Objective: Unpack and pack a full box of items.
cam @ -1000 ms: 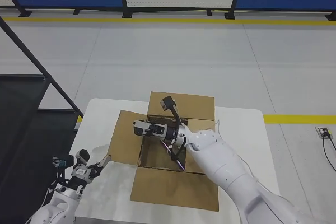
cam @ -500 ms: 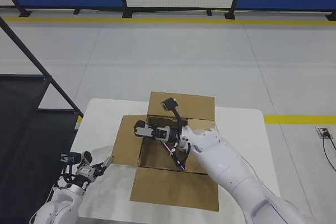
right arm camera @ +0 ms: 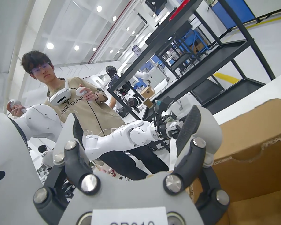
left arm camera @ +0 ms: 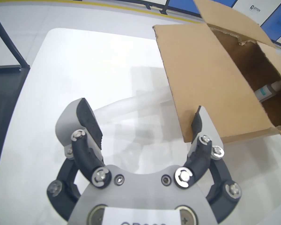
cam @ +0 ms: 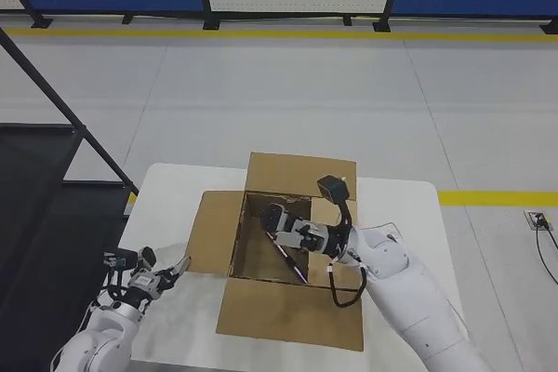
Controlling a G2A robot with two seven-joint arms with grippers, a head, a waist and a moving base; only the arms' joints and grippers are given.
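- Way over on the left, a black rack (cam: 37, 214) is standing right beside the white table (cam: 167, 200).
- The left gripper (left arm camera: 140, 111) is hanging low over the table's near-left part. Its fingers are spread wide and aren't gripping anything. One fingertip (left arm camera: 197, 118) is sitting right by the corner of the box's left flap, but I honestly can't tell if it's touching.
- The cardboard box (cam: 288, 321) is sitting in the middle of the table with its flaps folded outward, so the top is wide open.
- Inside, a thin dark stick-like item (cam: 288, 256) is lying slantwise on the box floor; it's too small to say what it is. From the left wrist view, a white tube with a teal band (left arm camera: 268, 90) is also lying down in there, low against the inside.
- The right gripper (cam: 272, 216) is hovering over the box's opening toward the far side, pointing left. Its fingers are parted and aren't holding anything, and in its own wrist view the box's edge is showing just beside one finger.
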